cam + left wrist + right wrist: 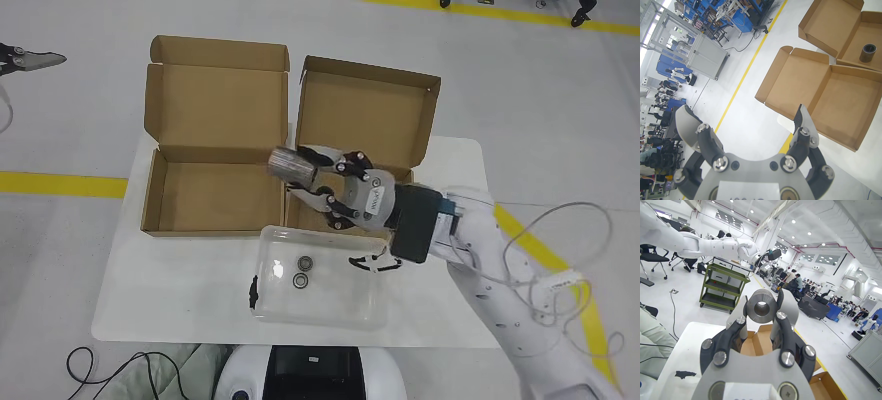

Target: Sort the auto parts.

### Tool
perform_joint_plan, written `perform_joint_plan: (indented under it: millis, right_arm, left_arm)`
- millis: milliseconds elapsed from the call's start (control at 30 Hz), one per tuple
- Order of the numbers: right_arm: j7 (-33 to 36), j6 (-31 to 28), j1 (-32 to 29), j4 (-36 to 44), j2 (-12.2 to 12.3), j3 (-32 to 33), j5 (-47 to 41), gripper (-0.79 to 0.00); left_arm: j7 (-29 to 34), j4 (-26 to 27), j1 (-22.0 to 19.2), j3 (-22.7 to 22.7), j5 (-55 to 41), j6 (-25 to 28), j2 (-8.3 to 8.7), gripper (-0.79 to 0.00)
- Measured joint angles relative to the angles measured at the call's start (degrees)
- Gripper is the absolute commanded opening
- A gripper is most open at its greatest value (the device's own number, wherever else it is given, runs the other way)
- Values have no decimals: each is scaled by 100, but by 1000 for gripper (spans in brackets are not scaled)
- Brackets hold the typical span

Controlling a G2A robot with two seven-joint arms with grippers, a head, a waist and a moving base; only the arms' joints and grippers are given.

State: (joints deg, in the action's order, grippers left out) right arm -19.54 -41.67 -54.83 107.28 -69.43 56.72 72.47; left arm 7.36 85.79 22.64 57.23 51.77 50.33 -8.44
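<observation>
In the right pincer (762, 303) sits a hollow grey cylinder (761, 313)

- Centre frame: the right claw (762, 303) is clamped on a grey metal cylinder (761, 317), whose bore faces the camera.
- Foreground, just past the claw: an open cardboard box (753, 345) sits on the white desk (687, 336).
- Background: a green cart (723, 289) stands on the floor, and a white robot arm (715, 247) stretches across the hall.
</observation>
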Motion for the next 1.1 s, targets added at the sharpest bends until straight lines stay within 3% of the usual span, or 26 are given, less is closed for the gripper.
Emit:
perform_joint_plan:
  millis: [667, 1100]
  right_arm:
    - [210, -67, -505, 382, 85, 541, 118, -785]
    - [1205, -34, -1212, 287, 202, 847, 270, -785]
  left_arm:
    - [0, 0, 0, 0, 0, 0, 0, 0]
    - [0, 0, 0, 0, 0, 0, 0, 0]
